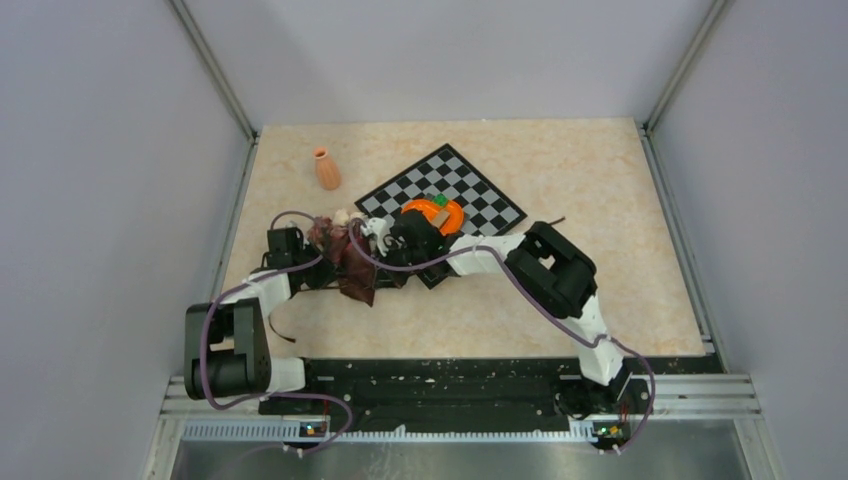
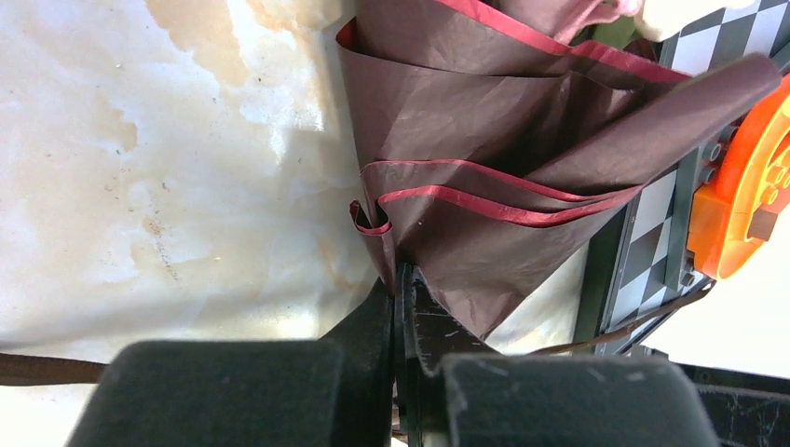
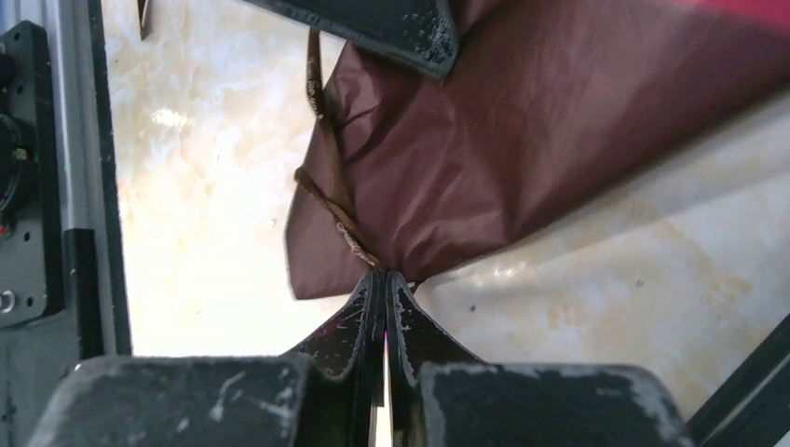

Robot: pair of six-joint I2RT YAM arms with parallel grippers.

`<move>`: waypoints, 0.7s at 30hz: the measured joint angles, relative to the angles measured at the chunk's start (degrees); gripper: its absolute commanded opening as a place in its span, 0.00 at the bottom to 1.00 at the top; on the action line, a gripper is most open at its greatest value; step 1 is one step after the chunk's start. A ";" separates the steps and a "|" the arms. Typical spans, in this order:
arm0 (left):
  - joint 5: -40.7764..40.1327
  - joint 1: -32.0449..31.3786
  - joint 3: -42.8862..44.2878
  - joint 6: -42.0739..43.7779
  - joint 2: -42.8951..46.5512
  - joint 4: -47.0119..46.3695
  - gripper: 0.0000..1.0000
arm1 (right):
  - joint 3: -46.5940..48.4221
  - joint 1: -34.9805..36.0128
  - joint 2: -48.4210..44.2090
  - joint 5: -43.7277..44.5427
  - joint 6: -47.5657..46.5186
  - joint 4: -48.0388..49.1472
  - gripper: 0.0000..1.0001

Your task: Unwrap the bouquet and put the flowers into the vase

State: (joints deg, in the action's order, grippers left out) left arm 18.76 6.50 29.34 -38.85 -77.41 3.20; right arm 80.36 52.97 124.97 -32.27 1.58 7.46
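Bouquet (image 1: 352,268) lies on the tabletop (image 1: 560,300) between my two arms, at the near-left corner of the checkered mat (image 1: 480,185). Its maroon cloth is spread in loose folds and the pale flowers (image 1: 343,216) show at the far end. My left tool (image 2: 402,279) has its jaws together on a folded edge of the cloth. My right tool (image 3: 384,277) is pinched on the thin ribbon, at a lower corner of the cloth; I can't tell whether the cloth is caught in that grip as well.

I judge the unwrapping to be the step in hand, with both grips set and nothing pulled open yet. The next move calls for drawing the two tools apart, slowly and low, so the ribbon comes off the cloth without dragging the stems. The vase (image 1: 327,168) stands upright well apart at the far left, so placing comes later. The orange pumpkin-shaped object (image 1: 432,213) sits just beside the bundle, and I'd keep my pull away from it.
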 measured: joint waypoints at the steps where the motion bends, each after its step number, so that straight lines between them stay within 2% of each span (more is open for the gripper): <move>1: 0.00 0.00 0.00 0.00 0.00 0.02 0.00 | -0.81 0.11 -0.68 0.28 0.17 0.22 0.00; 14: -0.28 0.00 0.00 0.07 -0.02 0.04 0.00 | -11.08 1.14 -10.82 2.95 1.90 0.17 0.02; 21: -0.20 0.00 0.02 0.94 -0.02 0.02 0.00 | -13.22 1.38 -12.39 3.72 3.52 0.42 0.01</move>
State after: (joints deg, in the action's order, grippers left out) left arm 18.57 6.50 29.36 -37.91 -77.43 3.22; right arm 67.13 54.35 112.57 -28.56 5.10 7.88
